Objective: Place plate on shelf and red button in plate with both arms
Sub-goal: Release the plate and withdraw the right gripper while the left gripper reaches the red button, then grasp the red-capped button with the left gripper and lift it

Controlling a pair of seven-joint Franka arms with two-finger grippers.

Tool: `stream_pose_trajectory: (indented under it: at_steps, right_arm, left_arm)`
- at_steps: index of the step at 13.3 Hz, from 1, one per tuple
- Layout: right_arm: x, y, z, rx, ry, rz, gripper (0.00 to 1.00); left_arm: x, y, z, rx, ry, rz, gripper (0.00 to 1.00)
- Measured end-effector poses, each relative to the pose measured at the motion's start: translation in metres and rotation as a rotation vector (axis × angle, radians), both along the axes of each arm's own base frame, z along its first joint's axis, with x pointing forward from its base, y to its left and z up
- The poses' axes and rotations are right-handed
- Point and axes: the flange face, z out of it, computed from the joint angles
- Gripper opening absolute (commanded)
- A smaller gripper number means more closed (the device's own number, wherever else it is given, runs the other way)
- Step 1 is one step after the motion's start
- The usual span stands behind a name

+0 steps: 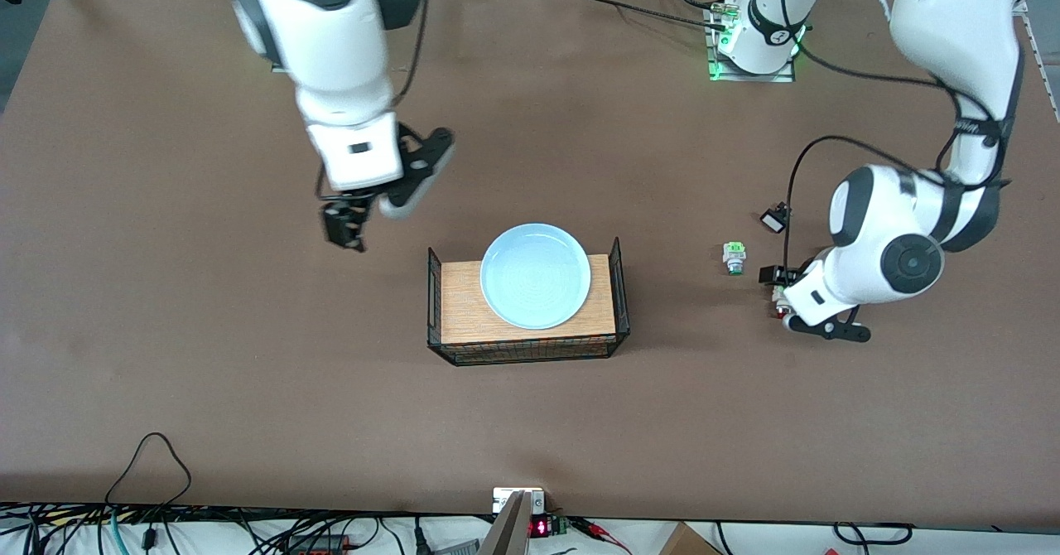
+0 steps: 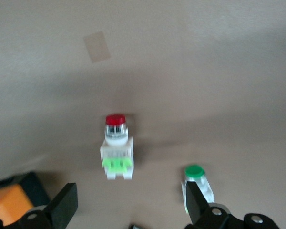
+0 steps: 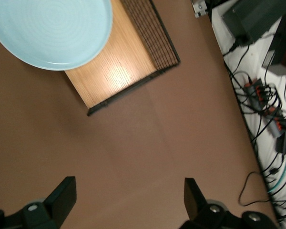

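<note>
The pale blue plate [image 1: 536, 276] lies on a wooden tray [image 1: 460, 306] with black wire ends, mid-table; it also shows in the right wrist view [image 3: 52, 28]. The red button [image 2: 117, 148], with a whitish body, green block and red cap, lies on the table just ahead of my open left gripper [image 2: 128, 210], between the lines of its fingers but not held. In the front view the left gripper [image 1: 780, 294] is low over it and hides most of it. My right gripper [image 1: 344, 224] is open and empty, up over bare table beside the tray toward the right arm's end [image 3: 128, 200].
A similar switch with a green tip [image 1: 734, 257] lies beside the left gripper, toward the tray [image 2: 198, 183]. An orange box [image 2: 9, 202] sits by the left gripper's other finger. Cables [image 3: 269, 114] run along the table's edge nearest the front camera.
</note>
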Motion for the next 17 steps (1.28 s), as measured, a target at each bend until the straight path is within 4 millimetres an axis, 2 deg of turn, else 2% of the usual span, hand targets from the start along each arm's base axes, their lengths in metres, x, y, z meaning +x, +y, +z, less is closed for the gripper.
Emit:
stream_pose_trajectory:
  at_steps: [2,4,5,6,7,8,10,12,14,16,17]
  right_arm:
    - [0.016,-0.051,0.009,0.057,0.048,-0.115,1.0]
    - [0.024,-0.105,0.019,0.078,0.083,-0.288,1.0]
    - [0.023,-0.127,0.026,0.084,0.096,-0.377,1.0]
    - [0.02,-0.144,0.032,0.087,0.108,-0.462,1.0]
    - [0.017,-0.156,0.037,0.087,0.12,-0.536,1.0]
    - [0.014,-0.166,0.041,0.088,0.126,-0.592,1.0]
    - [0.013,-0.189,0.045,0.097,0.126,-0.68,1.0]
    - [0.014,-0.217,0.048,0.13,0.129,-0.801,1.0]
    - [0.01,-0.242,0.052,0.154,0.132,-0.91,1.0]
    - [0.003,-0.25,0.057,0.165,0.131,-0.986,1.0]
    - [0.0,-0.25,0.059,0.168,0.128,-1.004,1.0]
  left_arm:
    - [0.0,0.005,-0.031,-0.006,0.013,-0.011,0.94]
    - [-0.003,0.007,-0.049,-0.009,0.03,-0.019,0.81]
    - [-0.003,0.009,-0.053,-0.01,0.035,-0.024,0.72]
    - [-0.004,0.013,-0.055,-0.011,0.038,-0.028,0.59]
    - [-0.005,0.017,-0.057,-0.012,0.042,-0.028,0.43]
    - [-0.006,0.023,-0.059,-0.012,0.048,-0.022,0.34]
    - [-0.009,0.03,-0.063,-0.013,0.057,-0.015,0.31]
    - [-0.009,0.031,-0.063,-0.014,0.058,-0.015,0.22]
    - [-0.008,0.03,-0.062,-0.014,0.057,-0.017,0.21]
    - [-0.001,0.028,-0.047,-0.015,0.045,-0.019,0.21]
    - [0.006,0.025,-0.027,-0.015,0.034,-0.023,0.22]
